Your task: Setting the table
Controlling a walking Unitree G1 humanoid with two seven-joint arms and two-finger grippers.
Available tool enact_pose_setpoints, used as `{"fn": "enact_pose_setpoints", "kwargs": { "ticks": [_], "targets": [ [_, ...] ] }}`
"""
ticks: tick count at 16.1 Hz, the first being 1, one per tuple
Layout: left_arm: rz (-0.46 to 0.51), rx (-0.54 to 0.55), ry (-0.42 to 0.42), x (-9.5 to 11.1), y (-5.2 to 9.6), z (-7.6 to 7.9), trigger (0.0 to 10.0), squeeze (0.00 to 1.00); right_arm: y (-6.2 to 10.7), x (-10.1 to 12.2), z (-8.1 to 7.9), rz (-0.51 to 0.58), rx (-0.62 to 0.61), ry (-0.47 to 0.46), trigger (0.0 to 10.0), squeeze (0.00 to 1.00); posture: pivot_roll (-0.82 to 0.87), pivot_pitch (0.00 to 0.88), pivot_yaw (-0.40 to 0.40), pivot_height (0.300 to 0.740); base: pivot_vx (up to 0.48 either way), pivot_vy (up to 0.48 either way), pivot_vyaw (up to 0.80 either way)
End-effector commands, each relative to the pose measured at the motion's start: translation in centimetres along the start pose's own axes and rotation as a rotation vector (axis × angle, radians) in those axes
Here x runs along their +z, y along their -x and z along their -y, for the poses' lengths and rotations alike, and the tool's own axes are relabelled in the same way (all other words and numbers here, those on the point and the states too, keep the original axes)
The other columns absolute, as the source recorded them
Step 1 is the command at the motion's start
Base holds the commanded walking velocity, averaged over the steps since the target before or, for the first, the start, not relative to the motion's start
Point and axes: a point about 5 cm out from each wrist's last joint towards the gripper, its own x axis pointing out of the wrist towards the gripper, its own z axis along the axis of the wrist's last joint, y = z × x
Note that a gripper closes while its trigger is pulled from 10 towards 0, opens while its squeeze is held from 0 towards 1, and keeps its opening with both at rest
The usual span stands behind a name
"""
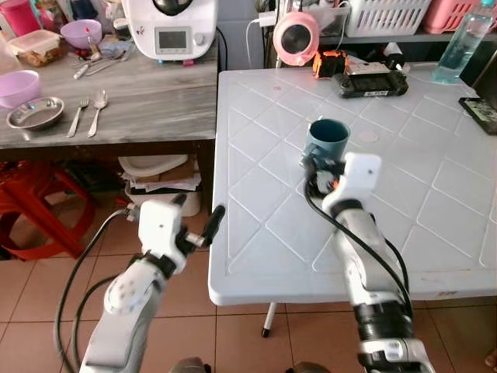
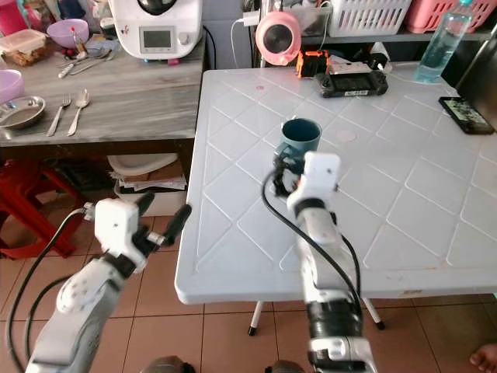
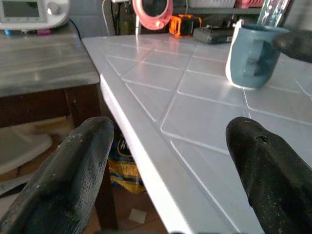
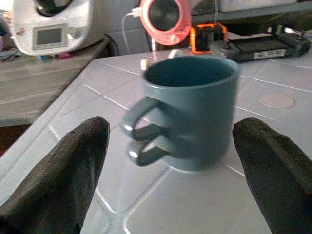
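A dark blue mug (image 1: 326, 138) stands upright on the white plastic table (image 1: 404, 233), its handle towards me. My right gripper (image 4: 173, 146) is open just short of the mug, one finger (image 4: 63, 170) out to each side and neither touching it. Beside the table's left edge, off the table, my left gripper (image 1: 199, 210) is open and holds nothing. In the left wrist view the mug (image 3: 251, 56) stands further along the table. A fork (image 1: 78, 116), a spoon (image 1: 97, 113) and a metal bowl (image 1: 35, 114) lie on the wooden counter (image 1: 147, 101) to the left.
A white kitchen appliance (image 1: 167, 27) and purple bowls (image 1: 17, 87) stand on the counter. At the table's far side are a pink round device (image 1: 295, 36), a black game controller (image 1: 371, 80), a water bottle (image 1: 464, 39) and a phone (image 1: 481, 113). A red stool (image 1: 31, 206) stands under the counter.
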Motion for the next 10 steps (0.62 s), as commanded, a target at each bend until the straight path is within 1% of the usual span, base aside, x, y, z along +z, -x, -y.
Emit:
{"fn": "enact_pose_setpoints", "kwargs": {
  "ticks": [1, 4, 5, 7, 9, 10],
  "targets": [
    [0.005, -0.010, -0.008, 0.5, 0.2, -0.1, 10.0, 0.00, -0.2, -0.4, -0.2, -0.024, 0.002, 0.004, 10.0, 0.00, 0.05, 0.058, 0.043, 0.740, 0.000, 0.000, 0.00],
    [-0.008, -0.017, -0.011, 0.7, 0.9, -0.3, 10.0, 0.00, -0.3, -1.0, -0.1, -0.050, -0.021, 0.003, 10.0, 0.00, 0.06, 0.081, 0.046, 0.740, 0.000, 0.000, 0.00],
    [-0.019, -0.014, -0.014, 0.7, 1.2, -0.5, 10.0, 0.00, -0.4, -0.8, 0.4, -0.043, -0.054, 0.002, 10.0, 0.00, 0.06, 0.087, 0.047, 0.740, 0.000, 0.000, 0.00],
    [-0.036, -0.012, -0.014, 0.8, 1.8, -0.5, 10.0, 0.00, -0.6, -0.5, 1.0, -0.039, -0.074, 0.001, 10.0, 0.00, 0.07, 0.101, 0.056, 0.740, 0.000, 0.000, 0.00],
    [-0.064, -0.025, -0.008, 0.7, 2.7, -0.1, 10.0, 0.00, -0.9, -0.3, 1.1, -0.036, -0.072, -0.008, 10.0, 0.00, 0.07, 0.131, 0.067, 0.740, 0.000, 0.000, 0.00],
    [-0.065, -0.025, -0.008, 0.7, 2.9, -0.1, 10.0, 0.00, -0.8, -0.2, 1.0, -0.034, -0.071, -0.010, 10.0, 0.00, 0.08, 0.144, 0.071, 0.740, 0.000, 0.000, 0.00]
  ]
}}
